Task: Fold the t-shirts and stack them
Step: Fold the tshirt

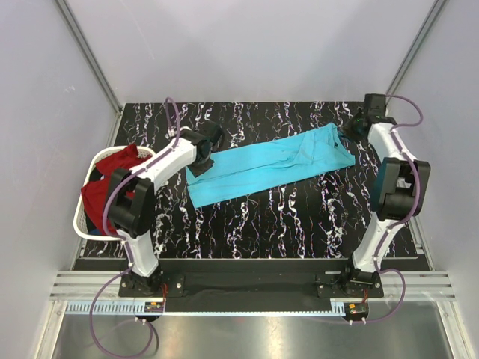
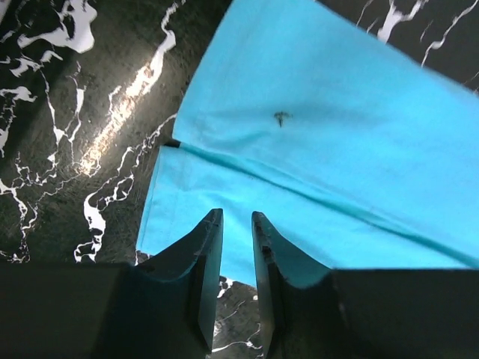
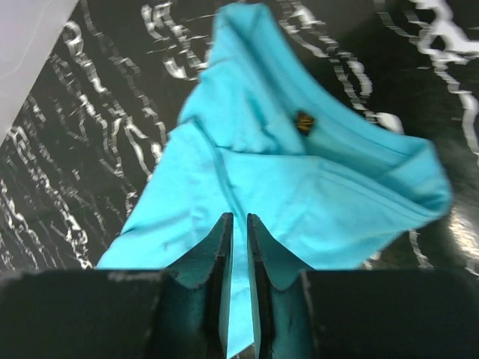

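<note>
The turquoise t-shirt (image 1: pixel 262 168) lies in a long band across the middle of the black marbled table (image 1: pixel 284 224). My left gripper (image 1: pixel 211 143) hovers at the band's left end. In the left wrist view its jaws (image 2: pixel 236 217) stand slightly apart with nothing between them, over the turquoise t-shirt's (image 2: pixel 337 112) lower edge. My right gripper (image 1: pixel 358 124) is just beyond the rumpled right end. In the blurred right wrist view its jaws (image 3: pixel 238 217) show a narrow gap above the turquoise t-shirt (image 3: pixel 299 187). The dark red t-shirt (image 1: pixel 112 161) sits bunched in the basket.
A white plastic laundry basket (image 1: pixel 78 217) stands at the table's left edge beside the left arm. Grey walls close in the back and both sides. The shirt carries a small dark mark (image 2: pixel 281 117).
</note>
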`<action>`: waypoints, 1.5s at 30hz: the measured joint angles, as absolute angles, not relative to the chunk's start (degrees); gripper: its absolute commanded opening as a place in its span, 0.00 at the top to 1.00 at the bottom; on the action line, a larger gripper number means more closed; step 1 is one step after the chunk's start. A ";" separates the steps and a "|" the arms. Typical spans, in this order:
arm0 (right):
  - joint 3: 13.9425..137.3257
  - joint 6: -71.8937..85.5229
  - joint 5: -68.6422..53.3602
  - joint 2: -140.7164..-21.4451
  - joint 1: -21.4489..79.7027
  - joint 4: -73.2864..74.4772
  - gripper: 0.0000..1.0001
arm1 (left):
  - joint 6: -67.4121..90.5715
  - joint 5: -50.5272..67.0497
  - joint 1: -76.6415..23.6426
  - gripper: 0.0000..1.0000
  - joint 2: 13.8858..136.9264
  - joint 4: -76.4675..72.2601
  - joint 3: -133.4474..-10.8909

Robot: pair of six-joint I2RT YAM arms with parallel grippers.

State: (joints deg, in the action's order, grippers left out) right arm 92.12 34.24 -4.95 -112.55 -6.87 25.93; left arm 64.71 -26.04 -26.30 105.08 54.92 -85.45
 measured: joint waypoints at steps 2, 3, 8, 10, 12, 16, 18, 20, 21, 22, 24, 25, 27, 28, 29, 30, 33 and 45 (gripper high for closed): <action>90.45 34.37 -4.95 -111.70 -8.16 25.80 0.82 | 63.72 -25.26 -26.70 0.73 105.08 53.54 -83.66; 89.58 34.37 -4.97 -111.70 -8.99 25.69 0.82 | 63.35 -24.82 -26.83 0.73 105.08 52.75 -82.43; 86.13 34.28 -3.86 -112.49 -10.68 26.44 0.82 | 62.70 -22.48 -26.87 0.73 106.98 51.64 -77.87; 85.47 34.11 -3.46 -113.34 -10.68 26.46 0.82 | 62.72 -22.00 -26.87 0.74 108.29 51.03 -76.88; 85.45 33.78 -3.09 -114.65 -10.85 26.41 0.83 | 62.74 -21.63 -26.87 0.73 109.49 50.61 -75.85; 85.69 32.71 -1.89 -118.52 -11.20 26.37 0.84 | 63.07 -22.09 -27.07 0.73 110.24 50.15 -74.78; 86.32 32.32 -1.56 -120.70 -11.70 26.41 0.84 | 63.31 -22.74 -27.31 0.72 110.00 49.80 -74.32; 88.29 31.40 -0.71 -121.60 -12.32 26.39 0.84 | 63.70 -23.51 -27.55 0.72 109.69 49.34 -73.73; 89.30 30.96 -0.64 -122.37 -12.62 26.44 0.83 | 64.01 -23.83 -27.68 0.72 109.56 49.08 -73.43; 90.45 30.57 -0.71 -123.11 -12.93 26.79 0.83 | 64.29 -24.10 -27.79 0.72 109.45 48.88 -73.21; 92.79 29.45 0.27 -124.55 -13.26 27.57 0.83 | 64.55 -24.34 -27.90 0.72 109.34 48.73 -72.99; 93.86 28.97 0.43 -125.29 -13.43 28.12 0.83 | 64.75 -24.45 -27.94 0.72 109.30 48.62 -72.88; 95.48 28.08 0.56 -126.13 -13.52 29.08 0.83 | 65.08 -24.69 -28.05 0.72 109.14 48.40 -72.58; 96.38 27.53 0.56 -126.63 -13.50 29.76 0.83 | 65.23 -24.75 -28.10 0.72 109.12 48.36 -72.53; 97.12 27.03 0.49 -127.13 -13.50 30.04 0.83 | 65.52 -24.75 -28.12 0.72 109.10 48.34 -72.47; 97.86 26.57 0.43 -127.57 -13.50 30.28 0.83 | 65.76 -24.73 -28.14 0.72 108.99 48.27 -72.34; 99.53 25.67 -0.12 -128.57 -13.50 30.76 0.82 | 66.04 -24.62 -28.45 0.72 108.77 48.16 -72.23; 99.46 25.91 -2.31 -124.99 -13.52 33.10 0.77 | 54.68 -22.98 -29.71 0.76 104.84 52.31 -84.09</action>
